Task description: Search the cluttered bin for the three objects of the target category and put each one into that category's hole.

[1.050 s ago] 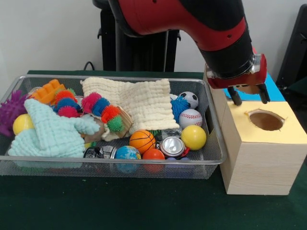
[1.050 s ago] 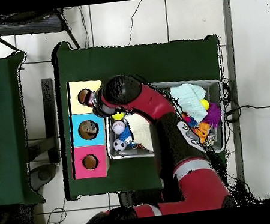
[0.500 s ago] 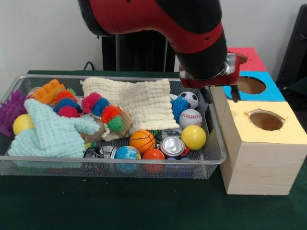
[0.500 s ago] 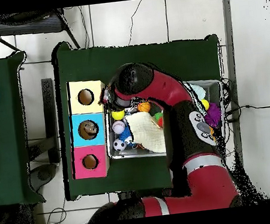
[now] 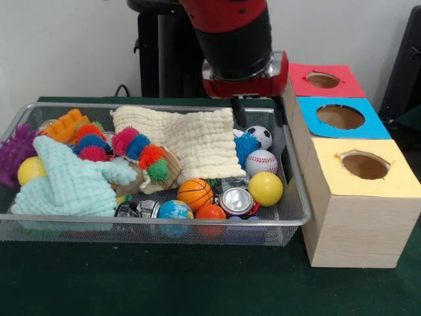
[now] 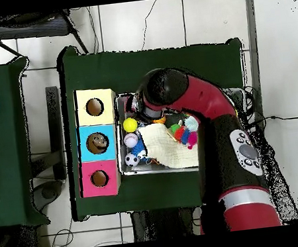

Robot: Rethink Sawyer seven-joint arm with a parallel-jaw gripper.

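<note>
So the gripper [image 5: 258,113] hangs over the front right of the wire bin [image 5: 295,197], jaws spread wide with nothing in them, not touching anything. Farther back sit the soccer ball [image 5: 260,135] and the baseball [image 5: 261,162]. Closer to the front rim there's a yellow ball [image 5: 266,188], a mini basketball [image 5: 195,193], a globe ball [image 5: 175,210], an orange ball [image 5: 210,212] and a can [image 5: 236,201]. A cream cloth [image 5: 194,140] and a mint cloth [image 5: 69,183] cover a lot of the rest. Right beside the bin on the desk [image 5: 164,283] is the box with 3 holes: yellow hole [image 5: 365,166], blue hole [image 5: 340,116], red hole [image 5: 323,80].
</note>
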